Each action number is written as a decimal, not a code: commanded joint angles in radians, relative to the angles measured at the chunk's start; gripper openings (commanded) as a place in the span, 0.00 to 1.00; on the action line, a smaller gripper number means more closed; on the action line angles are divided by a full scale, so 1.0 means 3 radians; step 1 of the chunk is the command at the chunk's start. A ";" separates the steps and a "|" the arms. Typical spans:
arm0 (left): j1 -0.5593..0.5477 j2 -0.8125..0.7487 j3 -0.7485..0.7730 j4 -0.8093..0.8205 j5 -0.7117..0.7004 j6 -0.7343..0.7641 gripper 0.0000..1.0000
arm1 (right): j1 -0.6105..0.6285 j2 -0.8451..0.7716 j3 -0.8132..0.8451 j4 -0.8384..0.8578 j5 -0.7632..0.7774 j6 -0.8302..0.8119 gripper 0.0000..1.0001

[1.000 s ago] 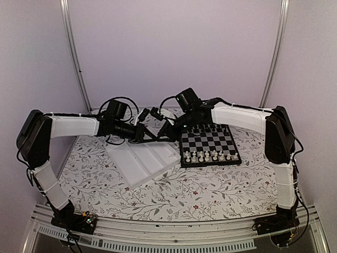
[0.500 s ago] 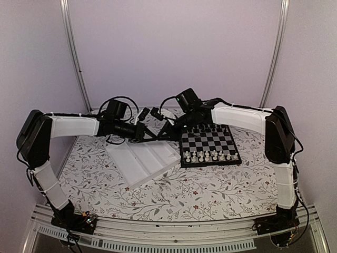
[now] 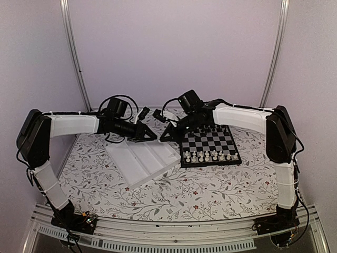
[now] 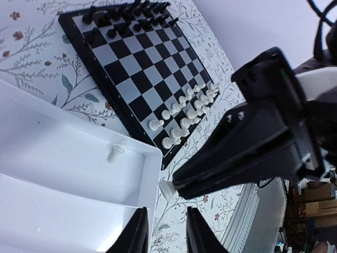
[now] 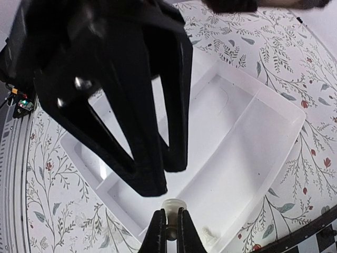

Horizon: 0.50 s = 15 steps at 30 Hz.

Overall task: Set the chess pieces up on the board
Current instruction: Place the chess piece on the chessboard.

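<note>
Above the far right corner of the white tray (image 3: 141,159) my two grippers meet tip to tip. The right gripper (image 5: 171,213) is shut on a tiny white chess piece (image 5: 172,204), its round base sticking out past the fingertips. In the left wrist view the same piece (image 4: 167,190) shows at the tip of the right gripper's black fingers (image 4: 237,158). My left gripper (image 4: 166,212) stands open just short of it, nothing between its fingers. The board (image 3: 209,143) lies right of the tray, with white pieces (image 3: 210,155) along its near rows and black ones (image 3: 207,128) along the far rows.
One more white piece (image 4: 116,153) lies in the tray's end compartment, also low in the right wrist view (image 5: 209,236). The tray sits tilted on the flowered tablecloth (image 3: 174,192). Metal posts stand at the back left (image 3: 73,58) and back right (image 3: 275,52).
The right gripper's jaws closed on the white piece while the left gripper's jaws opened and let it go. The left gripper has barely moved.
</note>
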 commanded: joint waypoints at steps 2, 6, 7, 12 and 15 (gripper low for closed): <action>0.0012 -0.0026 0.0418 -0.0446 -0.0241 0.0494 0.27 | -0.0367 -0.0285 -0.0105 -0.0529 0.0279 -0.0278 0.00; 0.0013 0.0038 0.0652 -0.0816 -0.0732 0.0891 0.26 | -0.0692 -0.0479 -0.0231 -0.0944 0.0591 -0.0581 0.00; 0.0014 0.0047 0.0678 -0.0863 -0.0835 0.0951 0.26 | -0.0779 -0.0539 -0.0254 -0.1057 0.0675 -0.0634 0.00; 0.0019 0.0021 0.0607 -0.0775 -0.1152 0.1098 0.26 | -0.1114 -0.0658 -0.0256 -0.1616 0.1049 -0.0924 0.00; 0.0040 0.0013 0.0551 -0.0708 -0.1187 0.1121 0.26 | -0.1207 -0.0676 -0.0283 -0.1866 0.1325 -0.1050 0.00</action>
